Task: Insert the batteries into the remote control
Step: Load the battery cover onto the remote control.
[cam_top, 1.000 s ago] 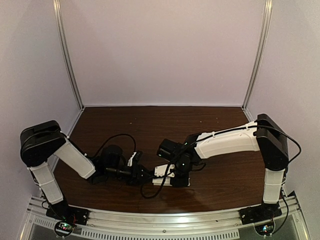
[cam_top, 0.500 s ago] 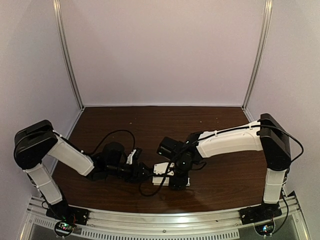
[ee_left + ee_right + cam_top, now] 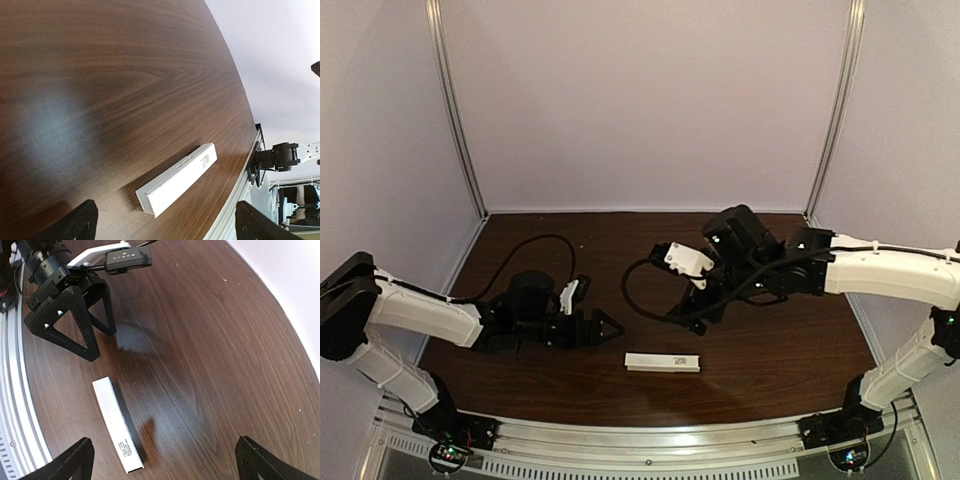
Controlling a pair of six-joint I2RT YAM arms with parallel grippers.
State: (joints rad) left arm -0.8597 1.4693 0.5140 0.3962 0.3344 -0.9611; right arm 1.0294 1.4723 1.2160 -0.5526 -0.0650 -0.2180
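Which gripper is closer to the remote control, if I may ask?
The left gripper, just beside the remote control; the right gripper is clearly farther away.

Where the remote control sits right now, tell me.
In the top view the remote control lies flat on the table near its front edge, about centre, just right of the open left pincer, held by nothing.
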